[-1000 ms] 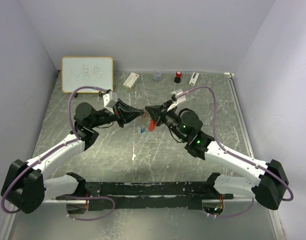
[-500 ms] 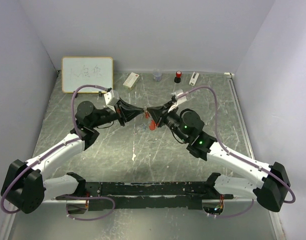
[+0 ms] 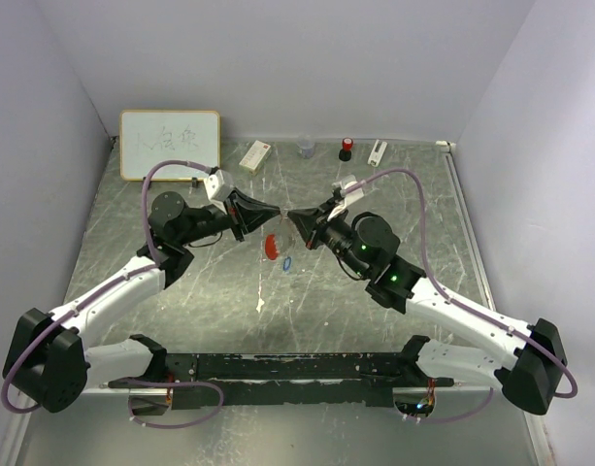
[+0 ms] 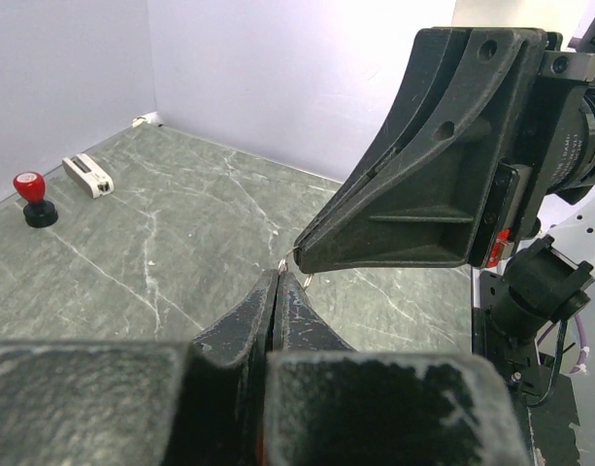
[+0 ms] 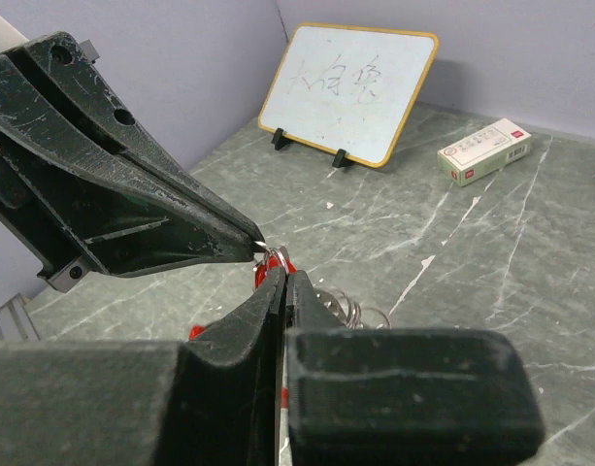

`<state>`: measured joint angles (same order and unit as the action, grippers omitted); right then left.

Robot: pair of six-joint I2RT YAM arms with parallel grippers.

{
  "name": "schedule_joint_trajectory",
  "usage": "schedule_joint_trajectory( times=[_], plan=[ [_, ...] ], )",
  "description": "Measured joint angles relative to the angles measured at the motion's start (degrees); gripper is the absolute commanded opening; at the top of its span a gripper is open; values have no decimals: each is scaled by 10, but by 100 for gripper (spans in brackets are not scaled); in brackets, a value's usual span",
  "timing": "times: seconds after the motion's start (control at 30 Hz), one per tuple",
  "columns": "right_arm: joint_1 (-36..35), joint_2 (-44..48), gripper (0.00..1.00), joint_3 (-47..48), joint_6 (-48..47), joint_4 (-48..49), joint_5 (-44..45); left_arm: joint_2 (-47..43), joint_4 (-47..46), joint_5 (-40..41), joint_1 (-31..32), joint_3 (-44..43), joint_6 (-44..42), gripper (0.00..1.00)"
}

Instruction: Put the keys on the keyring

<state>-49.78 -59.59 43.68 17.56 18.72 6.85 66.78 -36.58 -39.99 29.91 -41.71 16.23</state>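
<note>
My left gripper (image 3: 277,216) and right gripper (image 3: 290,217) meet tip to tip above the middle of the table, both shut. Between the tips is the thin metal ring of the keyring (image 4: 281,262), which shows again in the right wrist view (image 5: 274,255). A red piece (image 3: 273,245) hangs just under the tips; whether it is the fob or a key's head I cannot tell. A blue key head (image 3: 288,263) sits just below it, and I cannot tell whether it hangs or lies on the table. More grey ring coils (image 5: 353,311) show behind my right fingers.
Along the back wall stand a whiteboard (image 3: 170,144), a white box (image 3: 254,155), a small clear cup (image 3: 306,148), a red-topped stamp (image 3: 346,148) and a white device (image 3: 377,152). Grey walls close in on three sides.
Both gripper tips have barely moved and still meet tip to tip. The red piece swung from the right side to the left, and the blue head shifted right and nearer.
</note>
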Motion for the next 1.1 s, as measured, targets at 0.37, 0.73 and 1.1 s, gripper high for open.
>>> schedule_joint_trajectory(
  times=[0.37,0.73,1.1],
  plan=[
    [0,28,54,-9,-8,-6,9,3,22,14,2,-13,-15,7],
    [0,124,58,-20,-26,-33,89,7,60,26,2,-77,-37,7],
    [1,150,59,-49,-47,-82,127,49,98,68,2,-111,-38,7]
  ],
)
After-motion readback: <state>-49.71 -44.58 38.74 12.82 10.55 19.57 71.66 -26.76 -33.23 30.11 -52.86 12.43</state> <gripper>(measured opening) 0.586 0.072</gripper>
